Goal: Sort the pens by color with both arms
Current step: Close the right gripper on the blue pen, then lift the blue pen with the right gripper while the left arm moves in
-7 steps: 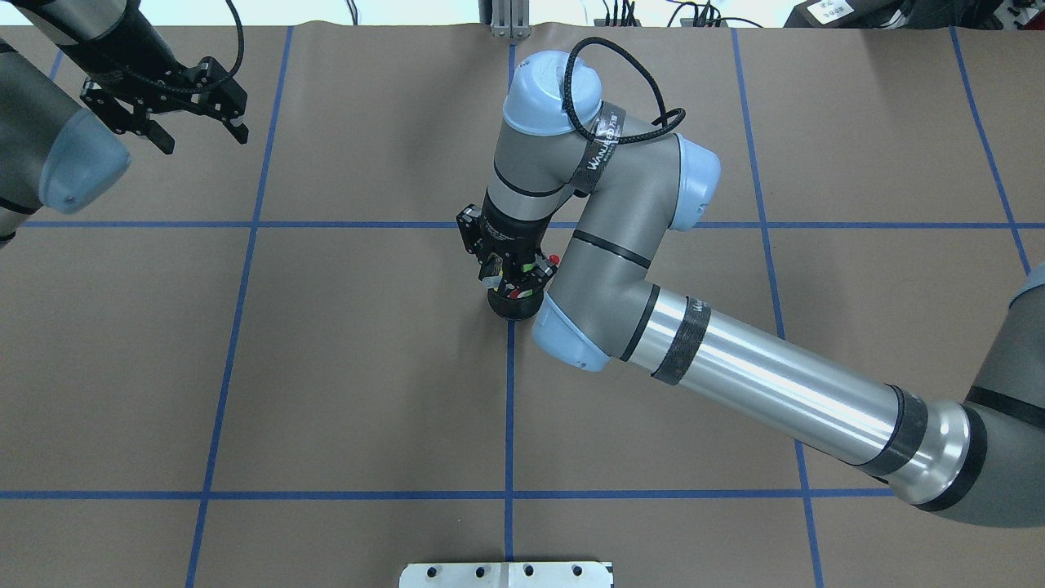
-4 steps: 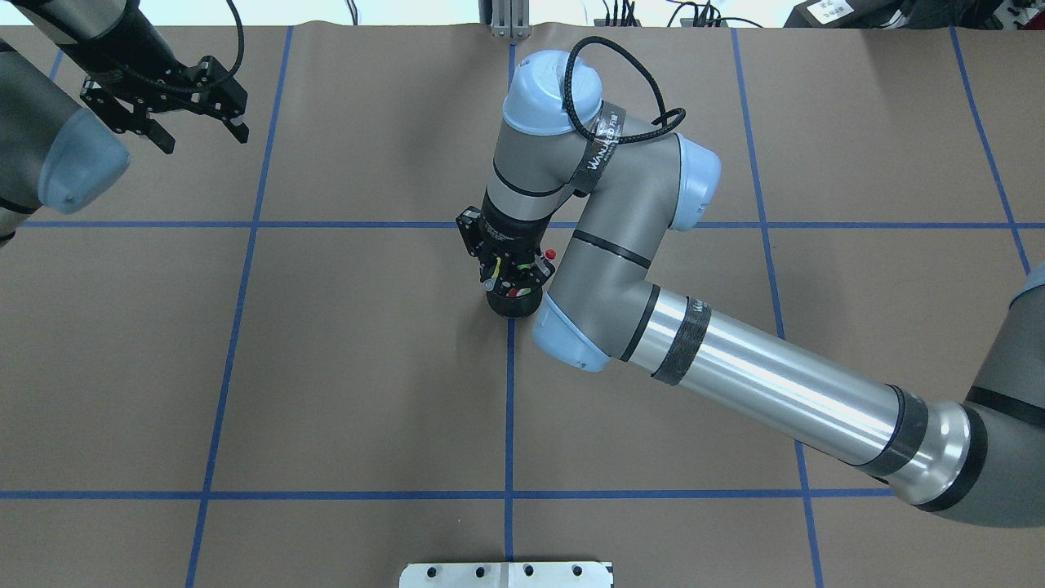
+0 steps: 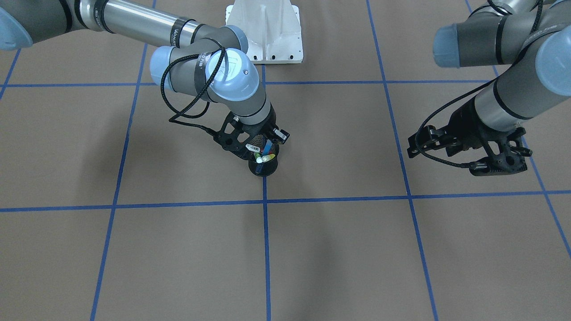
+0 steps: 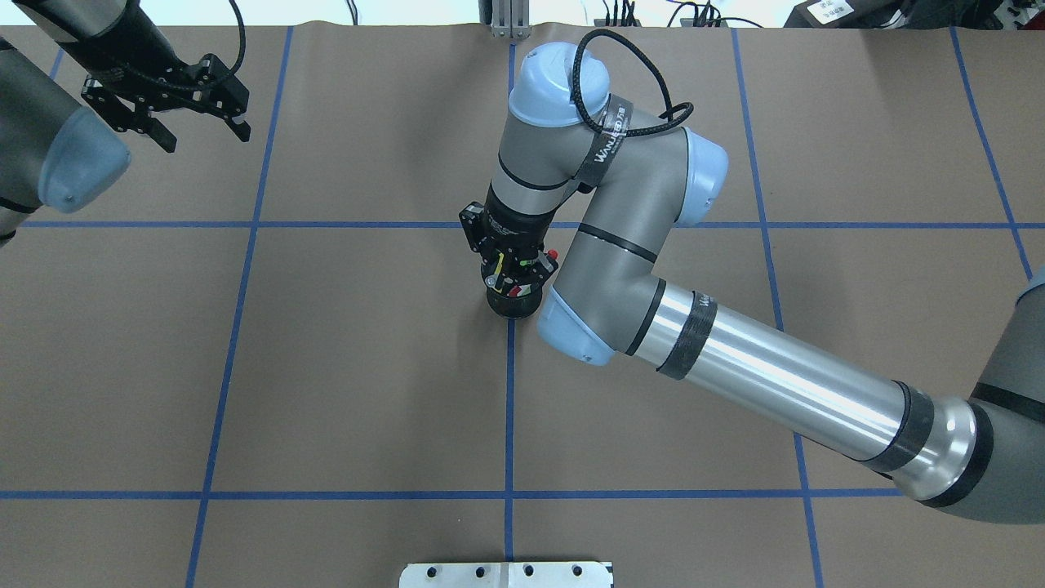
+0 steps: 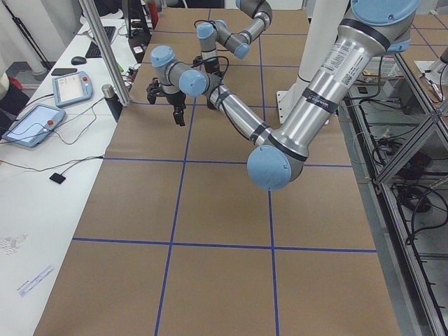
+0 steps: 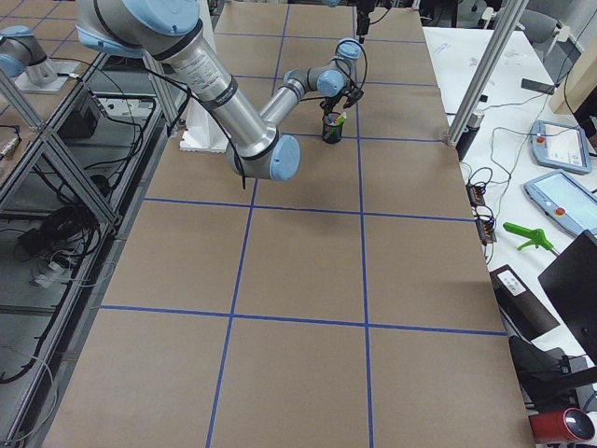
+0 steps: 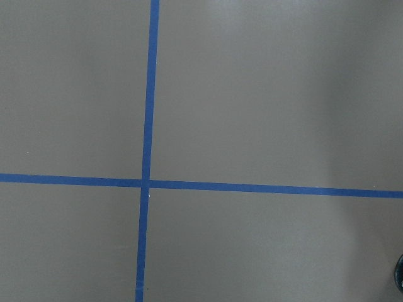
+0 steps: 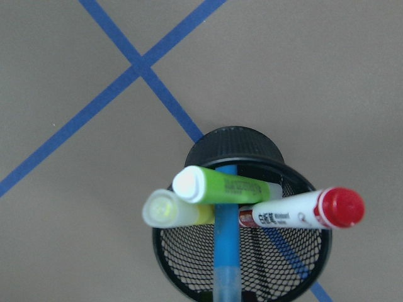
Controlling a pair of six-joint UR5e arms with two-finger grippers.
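Four pens stand in a black mesh cup [image 8: 189,258] at the table's middle: green [image 8: 220,185], yellow [image 8: 173,209], blue [image 8: 225,245], and white with a red cap [image 8: 296,211]. My right gripper [image 4: 510,278] hangs straight over the cup [image 4: 510,306], its fingers down among the pen tops. The blue pen runs up towards the wrist camera and the gripper looks shut on it. In the front view the right gripper [image 3: 263,149] partly covers the cup [image 3: 263,169]. My left gripper [image 4: 204,140] is open and empty, hovering at the far left.
Blue tape lines [image 4: 509,408] divide the brown table cover into squares. The white pedestal base [image 3: 265,31] stands at the robot's edge. A side bench with a teach pendant [image 6: 560,196] runs along the far edge. The left wrist view shows only bare paper and tape.
The right arm's wrist and elbow have shifted slightly, seemingly upward, over the cup. The left arm has not moved.
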